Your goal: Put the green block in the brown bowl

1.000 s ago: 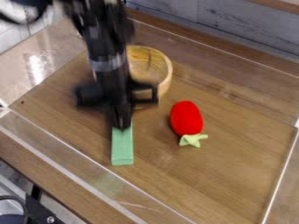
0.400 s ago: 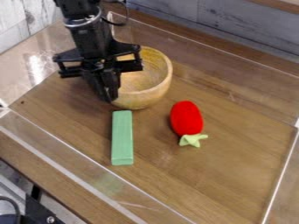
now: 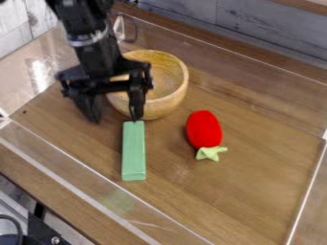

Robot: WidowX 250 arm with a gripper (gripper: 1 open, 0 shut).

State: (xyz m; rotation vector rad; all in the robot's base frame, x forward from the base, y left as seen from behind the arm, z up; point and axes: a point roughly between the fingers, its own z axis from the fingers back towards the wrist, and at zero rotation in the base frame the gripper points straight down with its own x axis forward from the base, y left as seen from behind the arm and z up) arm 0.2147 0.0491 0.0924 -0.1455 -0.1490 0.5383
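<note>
**Operator:** Green block (image 3: 134, 150), the flat light-green rectangular bar, lies flat on the wooden worktop (image 3: 255, 182), in front of the round light-brown wooden bowl (image 3: 163, 84) and not inside it. I judge the job barely begun; nothing has gone into the bowl.

**Supervisor:** And the end effector?

**Operator:** My black end effector (image 3: 111, 100) hangs spread wide, fingers pointing down, with nothing between them. It sits just above the far end of the bar, right beside the bowl's near wall. Whether a fingertip touches the bar, I cannot tell.

**Supervisor:** What remains?

**Operator:** Everything, as I read it: grasp the bar, lift it, carry it over the rim, release. The red strawberry-like toy with a green leaf (image 3: 204, 131) sits to one side, clear of the bar.
</note>
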